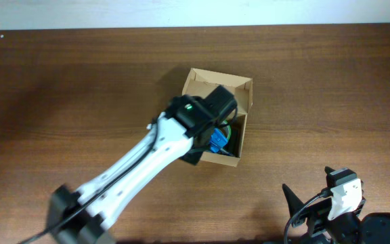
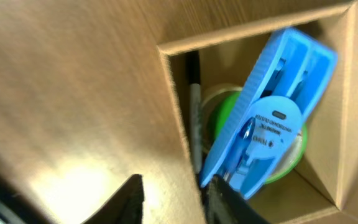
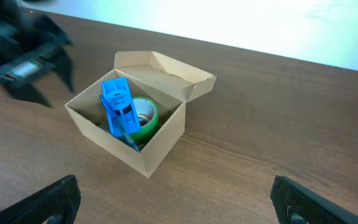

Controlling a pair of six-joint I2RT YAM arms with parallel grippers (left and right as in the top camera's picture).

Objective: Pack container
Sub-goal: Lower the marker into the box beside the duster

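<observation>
Left pincer (image 2: 174, 190) hangs just over the container (image 3: 159, 144), its two dark fingers (image 2: 131, 200) a modest way apart with nothing clamped between them. In the left wrist view the gap between them sits over the top edge of one cardboard wall, with one finger on the outer side and the other over the opening; the lower end of the blue case (image 2: 263, 118) lies just beside the inner finger, and whether the two touch I cannot tell; from overhead the wrist covers the middle and left part of the open top. Right pincer (image 3: 174, 186) is held well up at the table's edge on the robot's right, well apart from the box, with jaws spread wide and holding nothing; the box lies ahead of it in the right wrist view. The container stands upright near the middle of the wooden table (image 3: 272, 130), with its hinged lid (image 3: 188, 78) thrown back and open. Counted: one tan cardboard box; one flat blue plastic case, standing on end and tilted, leaning on the roll; one roll of green tape (image 3: 149, 119) lying flat on the box floor; one thin dark rod-like thing (image 2: 194, 118) against the inner wall, too blurred to name; two arms, two pincers.
</observation>
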